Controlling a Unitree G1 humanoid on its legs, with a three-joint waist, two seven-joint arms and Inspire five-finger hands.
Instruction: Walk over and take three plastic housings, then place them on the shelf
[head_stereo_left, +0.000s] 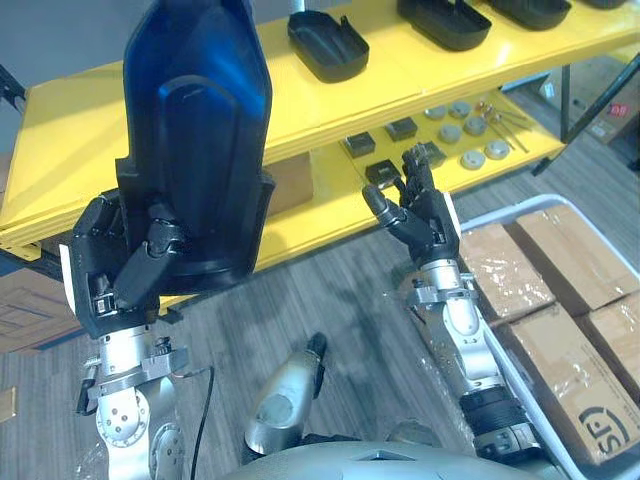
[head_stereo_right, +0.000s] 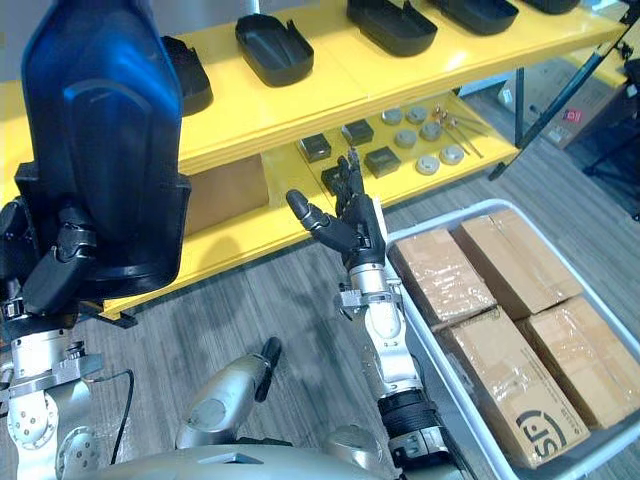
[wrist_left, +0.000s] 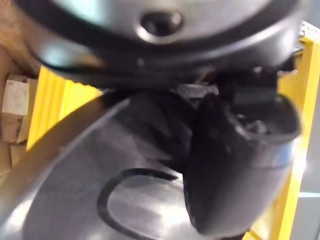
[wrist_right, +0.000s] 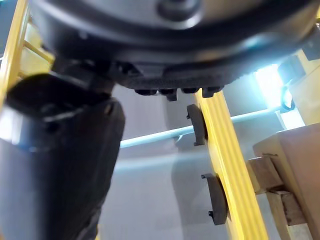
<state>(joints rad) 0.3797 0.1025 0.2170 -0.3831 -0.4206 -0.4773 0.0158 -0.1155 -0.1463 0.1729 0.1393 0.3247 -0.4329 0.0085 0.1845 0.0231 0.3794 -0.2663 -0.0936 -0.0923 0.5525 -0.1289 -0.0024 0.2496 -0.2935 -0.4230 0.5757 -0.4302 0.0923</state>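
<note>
Left hand (head_stereo_left: 125, 270) grips the base of a tall black plastic housing (head_stereo_left: 200, 120), holding it upright before the yellow shelf (head_stereo_left: 60, 140) where more housings (head_stereo_left: 327, 45) lie on top, while the right hand (head_stereo_left: 425, 215) hovers empty, fingers loose, by the lower tier.

Floor: grey wood-grain plank floor (head_stereo_left: 330, 290), across the lower middle of the frame.
Shelf: yellow two-board shelf (head_stereo_left: 80, 130), running from the left edge to the upper right; its lower board (head_stereo_left: 330, 215) lies mid-frame.
Frame: dark metal post (head_stereo_left: 568, 100) and slanted brace (head_stereo_left: 600, 99), upper right.
Lower board: small dark square blocks (head_stereo_right: 315, 147) and round grey discs (head_stereo_right: 428, 163), upper middle.
Between boards: brown cardboard box (head_stereo_right: 225, 195).
Bin: pale plastic bin (head_stereo_right: 450, 213), lower right on the floor, packed with film-wrapped cardboard cartons (head_stereo_right: 520, 385).
Light: bright sheen on the shelf's upper right.
</note>
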